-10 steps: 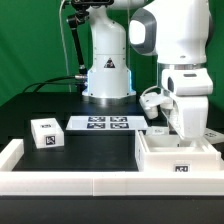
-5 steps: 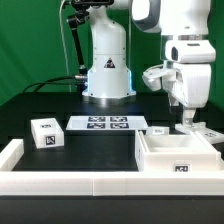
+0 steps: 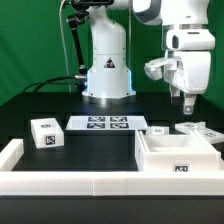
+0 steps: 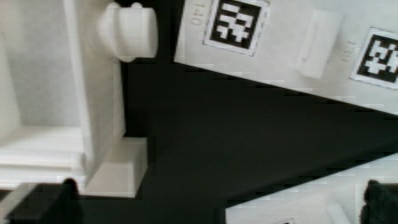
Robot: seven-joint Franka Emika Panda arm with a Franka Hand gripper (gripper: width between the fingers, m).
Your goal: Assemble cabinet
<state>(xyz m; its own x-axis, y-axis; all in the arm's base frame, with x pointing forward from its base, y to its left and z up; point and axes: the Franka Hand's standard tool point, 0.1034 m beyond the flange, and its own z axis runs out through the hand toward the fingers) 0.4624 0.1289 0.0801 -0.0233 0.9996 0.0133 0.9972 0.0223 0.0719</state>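
Starting at the exterior view's left: a small white block [image 3: 45,132] with two tags sits on the black table [image 3: 100,150], well apart from the other parts. Toward the middle, the marker board [image 3: 100,124] lies flat in front of the arm's base [image 3: 107,70]. A low white border rail [image 3: 70,182] runs along the front edge.

Further right we have the cabinet [image 3: 160,165], an open-topped white box with a tag on its front wall, standing against the rail at the exterior view's right. Just behind it lie loose white parts [image 3: 200,129] with tags (how many pieces, we cannot tell).

The gripper [image 3: 188,108] hangs in the air above those parts, clear of them and of the cabinet. In the wrist view both dark fingertips [image 4: 43,203] show at the frame's corners, far apart with only table and white plastic between them, so the claw is released and carries nothing. That view also shows a round knob [image 4: 128,30] on the cabinet's outer wall and a tagged panel beside it; we read the panel as one of the loose parts, not certain.

Step in hand, as we judge it: between grasps, lining up over the loose parts to pick the next panel. The next move calls for centring over one piece, descending straight, and closing on an edge thin enough for the jaws, without nudging the neighbouring pieces or the cabinet wall.
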